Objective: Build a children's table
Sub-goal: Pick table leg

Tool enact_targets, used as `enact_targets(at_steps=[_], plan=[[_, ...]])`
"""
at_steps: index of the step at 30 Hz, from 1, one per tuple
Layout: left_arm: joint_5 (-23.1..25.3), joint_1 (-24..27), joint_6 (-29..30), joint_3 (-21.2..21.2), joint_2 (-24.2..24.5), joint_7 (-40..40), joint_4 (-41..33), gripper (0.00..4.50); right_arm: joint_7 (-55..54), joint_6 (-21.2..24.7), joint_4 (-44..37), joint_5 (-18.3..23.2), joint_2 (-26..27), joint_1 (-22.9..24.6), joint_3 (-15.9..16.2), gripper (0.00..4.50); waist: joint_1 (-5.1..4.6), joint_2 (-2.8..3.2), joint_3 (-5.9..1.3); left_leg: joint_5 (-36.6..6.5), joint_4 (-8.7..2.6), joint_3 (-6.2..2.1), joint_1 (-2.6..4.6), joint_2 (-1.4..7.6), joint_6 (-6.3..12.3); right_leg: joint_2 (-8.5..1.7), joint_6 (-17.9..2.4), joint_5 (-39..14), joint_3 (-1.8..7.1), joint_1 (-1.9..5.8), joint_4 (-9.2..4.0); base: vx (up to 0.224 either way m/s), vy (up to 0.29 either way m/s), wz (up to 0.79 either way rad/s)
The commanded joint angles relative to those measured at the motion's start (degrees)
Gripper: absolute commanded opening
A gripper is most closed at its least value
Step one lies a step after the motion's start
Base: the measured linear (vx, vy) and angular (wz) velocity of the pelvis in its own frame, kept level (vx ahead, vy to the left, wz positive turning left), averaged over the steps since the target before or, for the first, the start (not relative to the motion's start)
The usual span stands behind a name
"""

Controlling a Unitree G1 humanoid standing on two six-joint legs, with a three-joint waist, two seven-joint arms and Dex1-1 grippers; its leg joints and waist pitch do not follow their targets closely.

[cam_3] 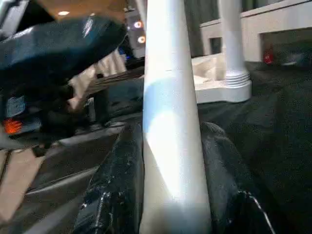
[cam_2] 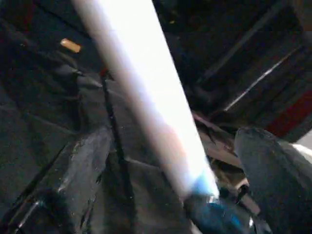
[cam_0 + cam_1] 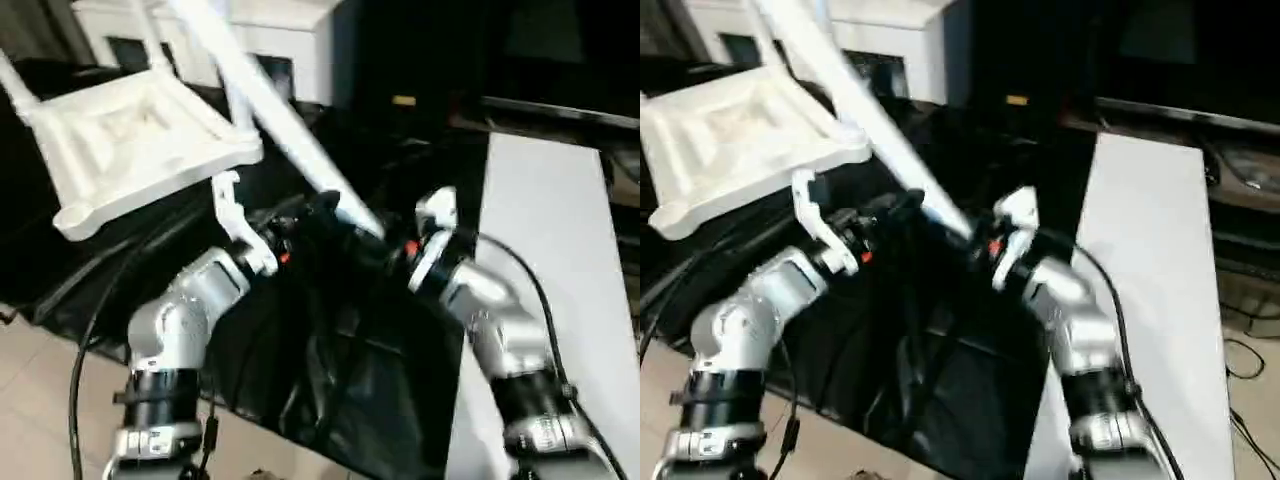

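Table top point(image 3: 140, 140) lies upside down at far left on the black cloth point(image 3: 330, 370), ribbed underside up, near-left corner tilted toward the camera. At least two legs already stand screwed into it: one at the far-left corner point(image 3: 15, 85), one further back point(image 3: 150, 40); the right wrist view shows one seated in its corner socket point(image 1: 233, 44).

Loose leg point(image 3: 280, 125) runs diagonally from top centre down to the right, over the near-right corner of the top, its lower end between the two grippers. Can't tell whether its upper part touches the top.

Right gripper point(image 1: 170, 170): closed on the loose leg near its lower end, a black finger point(image 1: 117, 180) pressed on each side of the white shaft, narrow gap taken up by the leg. From the head camera the gripper sits at centre, right of the leg end point(image 3: 375, 240).

Left gripper point(image 2: 161, 161) point(image 3: 300, 225): jaws wide apart, straddling the same leg without clamping it; one finger point(image 2: 83, 165) on one side, the other point(image 2: 273, 165) well off on the other side, daylight around the shaft. In the head views it is just left of the right gripper.

White board point(image 3: 560, 300) lies along the right side of the cloth. White cabinet point(image 3: 290, 35) stands behind the top, far centre. Light floor point(image 3: 40, 400) shows at near left.
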Motion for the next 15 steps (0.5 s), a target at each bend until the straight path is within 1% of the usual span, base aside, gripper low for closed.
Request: enact_targets(at_steps=[1,2,4,5,6,7,10,11,13,15], plan=[[-0.74,-0.31,0.90,-0.36,0.06,-0.77,-0.65,4.50,0.07,1.51,-3.86,1.41,-0.21,0.26,0.60,1.21,0.04,-0.37,-3.91,-4.02,-5.53,-1.79,1.12,4.59,5.87,-3.51,-16.22,-5.11,2.30,2.86,-3.14,0.000,0.000,0.00],[-0.78,-0.31,0.97,-0.31,0.04,-0.69,-0.60,4.50,0.01,1.60,-3.95,1.43,-0.21,0.26,0.61,1.21,-0.03,-0.34,-3.87,-4.48,-5.59,-1.77,1.12,4.59,5.49,-3.50,-16.04,-5.56,2.31,2.85,-3.20,0.000,0.000,0.00],[-1.08,-0.35,1.62,0.14,0.03,0.17,0.10,4.50,-0.57,2.90,-5.33,1.66,-0.23,0.49,0.68,1.21,-0.12,-0.62,-3.74,-5.93,-5.73,-1.74,1.08,4.47,4.28,-3.60,-15.55,-7.21,2.44,2.97,-3.43,0.000,0.000,0.00],[-1.07,-0.34,1.78,0.24,0.08,0.43,0.31,4.50,-0.66,3.17,-5.61,1.69,-0.23,0.54,0.70,1.21,-0.15,-0.54,-3.82,-5.85,-5.72,-1.72,1.15,4.43,3.95,-3.57,-15.18,-7.30,2.44,2.93,-3.48,0.000,0.000,0.00],[-1.18,-0.31,2.03,0.32,0.16,0.53,0.48,4.50,-0.32,3.49,-5.81,1.90,-0.32,0.45,0.79,1.21,-0.20,-0.59,-3.81,-5.77,-5.73,-1.70,1.16,4.42,3.89,-3.55,-15.12,-7.20,2.46,2.92,-3.49,0.000,0.000,0.00],[-1.61,-0.26,2.39,0.47,0.21,0.59,0.60,4.23,0.00,4.18,-6.41,2.17,-0.43,0.49,0.96,1.21,-0.24,-0.57,-3.83,-5.46,-5.71,-1.72,1.08,4.36,3.83,-3.54,-15.01,-6.89,2.44,3.04,-3.43,0.000,0.000,0.00],[-2.30,-0.21,2.92,0.53,0.28,0.19,0.79,4.23,0.02,5.04,-7.33,2.45,-0.45,0.70,1.23,1.21,-0.23,-0.49,-3.90,-4.42,-5.61,-1.74,1.08,4.33,4.10,-3.54,-15.07,-5.87,2.42,3.04,-3.38,0.000,0.000,0.00],[-2.61,-0.24,2.97,0.52,0.27,-0.08,0.86,4.14,-0.07,5.67,-8.01,2.61,-0.45,0.85,1.44,1.21,-0.23,-0.50,-3.92,-3.68,-5.55,-1.74,1.02,4.27,4.40,-3.48,-15.15,-5.13,2.40,3.10,-3.31,0.000,0.000,0.00],[-3.00,-0.32,2.89,0.71,0.07,-0.21,0.86,3.81,-0.16,6.06,-8.53,2.66,-0.41,1.02,1.63,1.21,-0.21,-0.46,-4.06,-2.27,-5.38,-1.78,1.06,4.30,5.07,-3.43,-15.42,-3.42,2.30,3.06,-3.10,0.000,0.000,0.00],[-3.65,-0.56,2.93,1.21,-0.25,-0.23,1.04,3.79,-0.13,6.53,-9.01,2.69,-0.40,1.21,1.85,1.21,-0.24,-0.45,-4.01,-2.40,-5.38,-1.73,1.01,4.28,5.27,-3.45,-15.68,-3.62,2.29,3.07,-3.15,0.000,0.000,0.00]])
